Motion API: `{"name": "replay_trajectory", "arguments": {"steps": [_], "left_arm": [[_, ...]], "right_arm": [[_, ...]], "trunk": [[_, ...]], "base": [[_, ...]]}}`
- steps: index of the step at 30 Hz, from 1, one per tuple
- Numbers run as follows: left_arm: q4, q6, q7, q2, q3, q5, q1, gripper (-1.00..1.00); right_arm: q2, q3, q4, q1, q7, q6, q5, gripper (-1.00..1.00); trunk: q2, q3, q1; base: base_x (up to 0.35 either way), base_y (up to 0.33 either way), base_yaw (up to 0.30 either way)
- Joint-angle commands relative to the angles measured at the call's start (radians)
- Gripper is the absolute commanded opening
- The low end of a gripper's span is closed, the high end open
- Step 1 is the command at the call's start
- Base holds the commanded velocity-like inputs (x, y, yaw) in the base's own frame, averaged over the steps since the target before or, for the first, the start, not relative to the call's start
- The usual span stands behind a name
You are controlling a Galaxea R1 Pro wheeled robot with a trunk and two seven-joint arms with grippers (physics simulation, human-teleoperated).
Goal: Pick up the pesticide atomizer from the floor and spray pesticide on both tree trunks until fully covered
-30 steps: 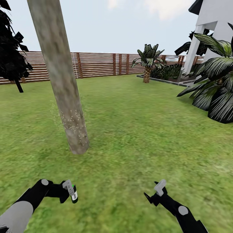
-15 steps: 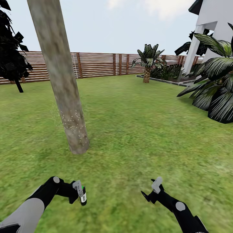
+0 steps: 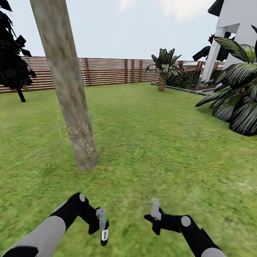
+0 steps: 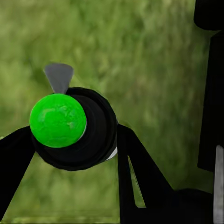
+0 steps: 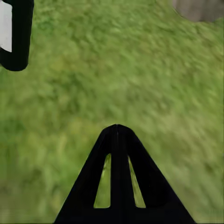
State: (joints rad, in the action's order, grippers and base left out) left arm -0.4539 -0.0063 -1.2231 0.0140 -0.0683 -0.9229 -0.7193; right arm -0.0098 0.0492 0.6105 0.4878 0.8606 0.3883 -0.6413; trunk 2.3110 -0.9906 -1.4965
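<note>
Atomizer [image 3: 104,232]: clamped in your left gripper [image 3: 102,228], low over the grass [image 3: 160,150].
Right gripper [image 3: 155,214]: fingers pressed together, holding nothing.
Trunk [image 3: 73,107]: ahead-left, whitish specks [image 3: 81,137] near its base.

Partly visible and unclear items

Tree trunk [image 3: 67,89] is cut off by the top edge, its foliage unseen. Pesticide [image 3: 80,134] specks are too fine to trace. White building [image 3: 233,32] is cropped at right.

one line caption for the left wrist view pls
Left gripper clamps the black pesticide atomizer with its green cap over blurred grass.
</note>
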Motion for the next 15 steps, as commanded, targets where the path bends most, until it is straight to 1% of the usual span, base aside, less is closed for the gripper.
{"name": "replay_trajectory", "arguments": {"steps": [1, 3, 6, 8, 9, 10, 12, 13, 15], "left_arm": [[0.000, 0.020, -0.001, -0.001, -0.014, 0.002, 0.000, -1.00], [0.000, 0.036, -0.001, -0.013, -0.026, 0.001, 0.000, -1.00], [0.000, 0.041, 0.001, -0.029, -0.031, 0.000, 0.001, -1.00], [0.000, 0.041, 0.008, -0.045, -0.033, -0.002, 0.001, -1.00], [0.000, 0.042, 0.010, -0.050, -0.038, -0.003, 0.002, -1.00], [0.000, 0.042, 0.011, -0.054, -0.050, -0.009, 0.003, -1.00], [0.000, 0.044, 0.014, -0.060, -0.075, -0.021, 0.007, -1.00], [0.000, 0.044, 0.015, -0.063, -0.080, -0.024, 0.008, -1.00], [0.000, 0.044, 0.016, -0.066, -0.085, -0.026, 0.010, -1.00]], "right_arm": [[0.010, -0.002, -0.001, 0.000, 0.001, 0.000, 0.000, -1.00], [0.028, -0.004, -0.001, 0.000, 0.003, 0.000, -0.001, -1.00], [0.044, -0.005, 0.000, 0.000, 0.003, 0.000, 0.000, -1.00], [0.053, -0.005, 0.001, 0.000, 0.004, 0.000, 0.000, -1.00], [0.061, -0.005, 0.002, 0.000, 0.005, 0.000, 0.000, -1.00], [0.067, -0.005, 0.009, 0.000, 0.008, 0.000, 0.000, -1.00], [0.076, -0.006, 0.025, 0.000, 0.041, 0.000, 0.000, -1.00], [0.081, -0.006, 0.029, 0.000, 0.059, 0.000, 0.000, -1.00], [0.087, -0.006, 0.033, 0.000, 0.074, 0.000, 0.000, -1.00]], "trunk": [[0.000, 0.000, 0.000], [0.000, 0.000, 0.000], [0.000, 0.000, 0.000], [0.000, 0.000, 0.000], [0.000, 0.000, 0.000], [0.000, 0.000, 0.000], [0.000, 0.000, 0.000], [0.000, 0.000, 0.000], [0.000, 0.000, 0.000]], "base": [[0.000, 0.000, 0.000], [0.000, 0.000, 0.000], [0.000, 0.000, 0.000], [0.000, 0.000, 0.000], [0.000, 0.000, 0.000], [0.000, 0.000, 0.000], [0.000, 0.000, 0.000], [0.000, 0.000, 0.000], [0.000, 0.000, 0.000]]}}
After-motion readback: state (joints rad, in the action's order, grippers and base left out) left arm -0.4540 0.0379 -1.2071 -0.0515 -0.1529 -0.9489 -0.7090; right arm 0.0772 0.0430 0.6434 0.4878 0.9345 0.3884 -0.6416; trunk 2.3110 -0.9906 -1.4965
